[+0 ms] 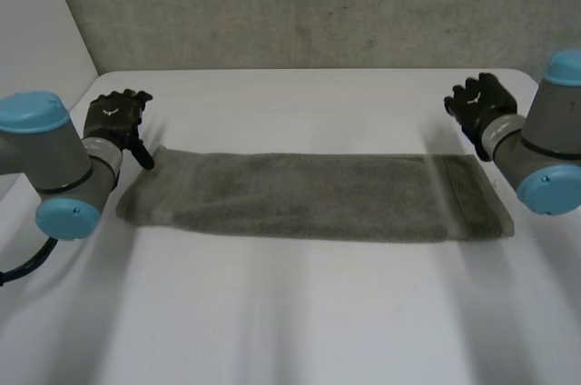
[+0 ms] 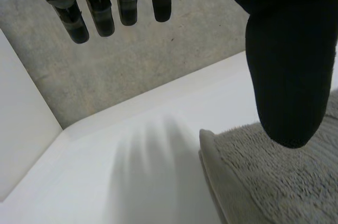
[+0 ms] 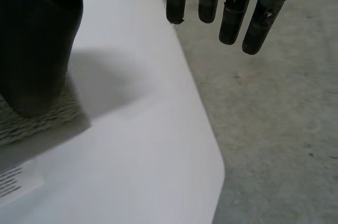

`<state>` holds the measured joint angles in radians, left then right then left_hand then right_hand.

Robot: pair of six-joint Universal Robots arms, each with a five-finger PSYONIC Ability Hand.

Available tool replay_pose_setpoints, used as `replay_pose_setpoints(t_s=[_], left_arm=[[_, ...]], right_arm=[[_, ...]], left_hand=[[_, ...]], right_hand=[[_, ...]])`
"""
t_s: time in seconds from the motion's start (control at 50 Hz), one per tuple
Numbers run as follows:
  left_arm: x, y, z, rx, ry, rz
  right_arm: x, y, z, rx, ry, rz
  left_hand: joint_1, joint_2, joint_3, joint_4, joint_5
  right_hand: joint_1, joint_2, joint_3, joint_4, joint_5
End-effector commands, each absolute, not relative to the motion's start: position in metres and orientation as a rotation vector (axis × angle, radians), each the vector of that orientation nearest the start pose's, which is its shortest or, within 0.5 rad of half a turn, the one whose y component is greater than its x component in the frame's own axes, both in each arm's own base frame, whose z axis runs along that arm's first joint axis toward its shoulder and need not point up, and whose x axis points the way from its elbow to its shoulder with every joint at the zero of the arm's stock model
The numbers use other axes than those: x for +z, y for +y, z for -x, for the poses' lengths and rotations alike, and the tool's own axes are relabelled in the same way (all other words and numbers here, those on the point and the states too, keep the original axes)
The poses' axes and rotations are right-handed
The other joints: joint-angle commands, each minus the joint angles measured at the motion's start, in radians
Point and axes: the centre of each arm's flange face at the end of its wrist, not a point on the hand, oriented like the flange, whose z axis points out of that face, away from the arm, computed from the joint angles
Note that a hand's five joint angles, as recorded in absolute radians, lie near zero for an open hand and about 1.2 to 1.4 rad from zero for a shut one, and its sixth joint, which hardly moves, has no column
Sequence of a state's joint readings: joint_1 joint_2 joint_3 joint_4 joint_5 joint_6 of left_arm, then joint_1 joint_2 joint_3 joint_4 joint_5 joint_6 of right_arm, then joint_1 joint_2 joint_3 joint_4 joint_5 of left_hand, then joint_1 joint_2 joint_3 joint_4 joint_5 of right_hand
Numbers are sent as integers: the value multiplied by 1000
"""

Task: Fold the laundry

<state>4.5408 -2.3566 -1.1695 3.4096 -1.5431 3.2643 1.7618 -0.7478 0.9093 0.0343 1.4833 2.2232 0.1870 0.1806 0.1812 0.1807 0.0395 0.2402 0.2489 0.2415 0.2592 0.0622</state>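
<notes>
Left hand (image 1: 118, 117) open and empty at the towel's (image 1: 309, 194) far left corner, grey towel a long folded strip flat on the white table (image 1: 290, 312), right hand (image 1: 479, 103) spread, empty, past its right end, thumb near that edge

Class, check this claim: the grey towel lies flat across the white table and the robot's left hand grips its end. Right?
No: the left hand is open, fingers straight, gripping nothing, as the left wrist view shows. The grey towel does lie flat across the white table.
</notes>
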Motion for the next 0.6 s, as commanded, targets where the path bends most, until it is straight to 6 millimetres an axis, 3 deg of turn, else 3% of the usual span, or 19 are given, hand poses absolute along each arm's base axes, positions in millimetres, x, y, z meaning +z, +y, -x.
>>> replay_pose_setpoints(t_s=[0.02, 0.08, 0.12, 0.14, 0.18, 0.24, 0.34, 0.44, 0.52, 0.6], left_arm=[[174, -408, 206, -2158, 2331, -371], [186, -394, 204, -2166, 2330, -367], [190, -386, 202, -2162, 2333, -370], [193, -377, 202, -2161, 2338, -376], [198, -368, 200, -2161, 2339, -378], [204, -352, 198, -2172, 2332, -381], [206, -333, 197, -2202, 2309, -385], [197, -320, 197, -2247, 2270, -389], [191, -313, 197, -2299, 2220, -393], [190, -311, 200, -2329, 2196, -399]], right_arm=[[241, -412, -216, -2270, 2271, 1142], [252, -404, -215, -2266, 2263, 1069], [261, -385, -211, -2231, 2267, 1012], [261, -384, -211, -2231, 2267, 1012], [258, -363, -208, -2161, 2310, 1027], [255, -353, -206, -2123, 2336, 1031], [227, -327, -185, -1913, 2493, 1015], [200, -312, -181, -1759, 2527, 1029], [184, -313, -172, -1729, 2537, 1006], [154, -320, -167, -1754, 2515, 1005]], left_hand=[[-12, -5, -6, -5, -39], [-12, -5, -6, -5, -39], [-12, -5, -6, -5, -39], [-12, -6, -7, -6, -40], [-12, -6, -7, -6, -40], [-12, -6, -7, -6, -40], [-12, -6, -7, -6, -40], [-12, -6, -7, -6, -40], [-12, -6, -7, -6, -40], [-12, -6, -7, -6, -40]], right_hand=[[-66, -74, -67, -85, -62], [-66, -74, -67, -85, -62], [-66, -74, -67, -85, -62], [-66, -74, -67, -85, -62], [-66, -74, -67, -85, -62], [-66, -74, -67, -85, -62], [-66, -74, -67, -85, -62], [-44, -52, -45, -63, -40], [-3, -11, -4, -22, 1], [38, 30, 37, 19, 42]])
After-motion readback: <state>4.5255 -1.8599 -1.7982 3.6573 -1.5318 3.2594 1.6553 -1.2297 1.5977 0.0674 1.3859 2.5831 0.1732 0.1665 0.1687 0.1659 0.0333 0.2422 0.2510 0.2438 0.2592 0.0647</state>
